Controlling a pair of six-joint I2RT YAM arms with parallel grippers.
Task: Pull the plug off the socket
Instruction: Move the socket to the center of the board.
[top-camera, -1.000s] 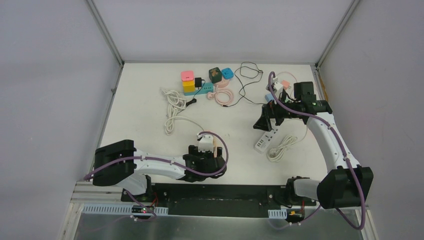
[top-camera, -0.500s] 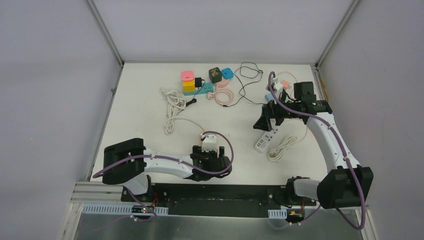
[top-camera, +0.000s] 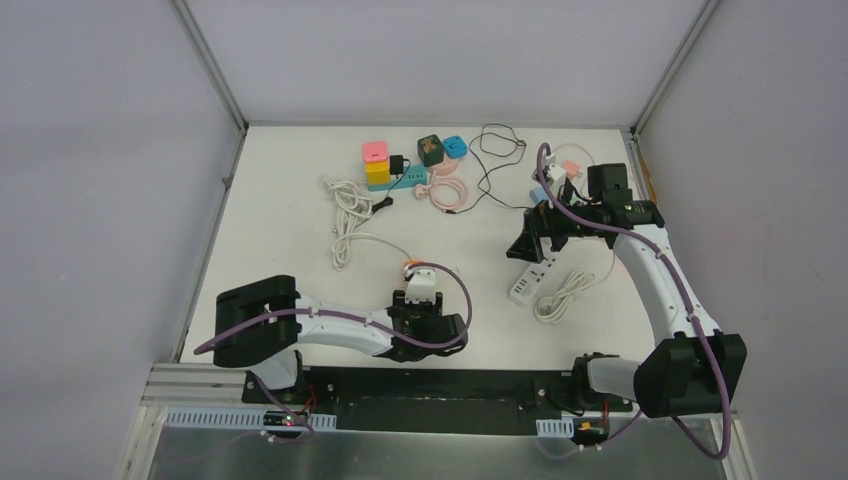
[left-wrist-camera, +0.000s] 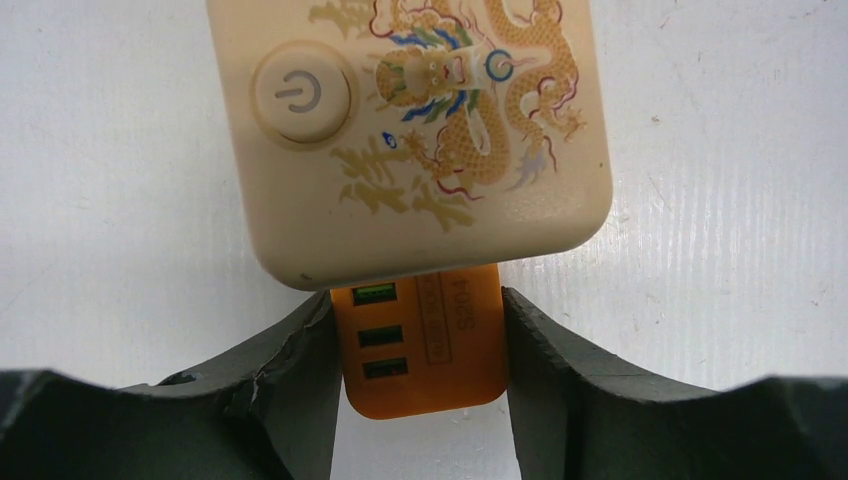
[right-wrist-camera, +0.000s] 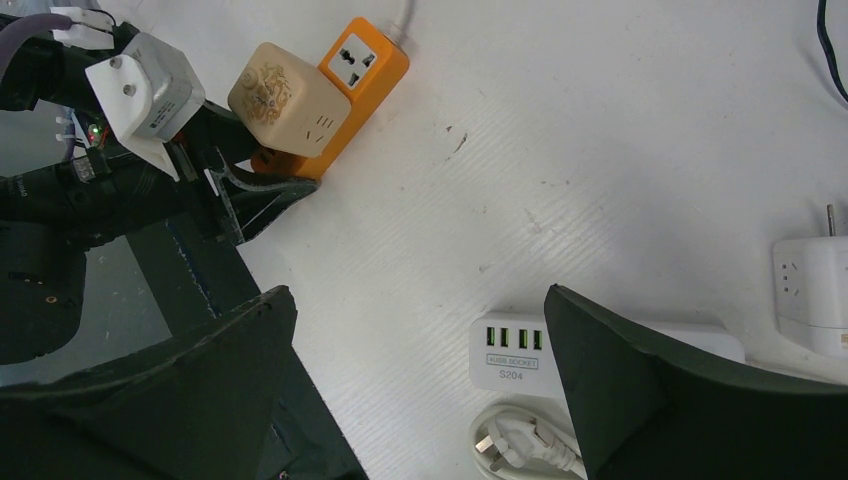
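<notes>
A cream cube plug (left-wrist-camera: 410, 130) with a dragon print and a power button sits in an orange socket strip (left-wrist-camera: 420, 345) on the white table. My left gripper (left-wrist-camera: 415, 300) is shut on the end of the orange strip, with both fingers pressed to its sides. From above, the orange strip's other end shows just beyond the left gripper (top-camera: 422, 312). The right wrist view shows the plug (right-wrist-camera: 285, 95) and the orange strip (right-wrist-camera: 362, 68) too. My right gripper (right-wrist-camera: 415, 300) is open and empty above a white USB strip (right-wrist-camera: 515, 350), at the table's right (top-camera: 528, 245).
A coiled white cord with a plug (top-camera: 560, 295) lies beside the white USB strip (top-camera: 530, 280). At the back are coloured cube adapters (top-camera: 376, 160), a pink cable coil (top-camera: 447, 190), a black cable (top-camera: 495, 150) and a white cord (top-camera: 350, 212). A white adapter (right-wrist-camera: 810, 290) is near the right gripper.
My left gripper has closed on the orange strip. The right arm has not moved.
</notes>
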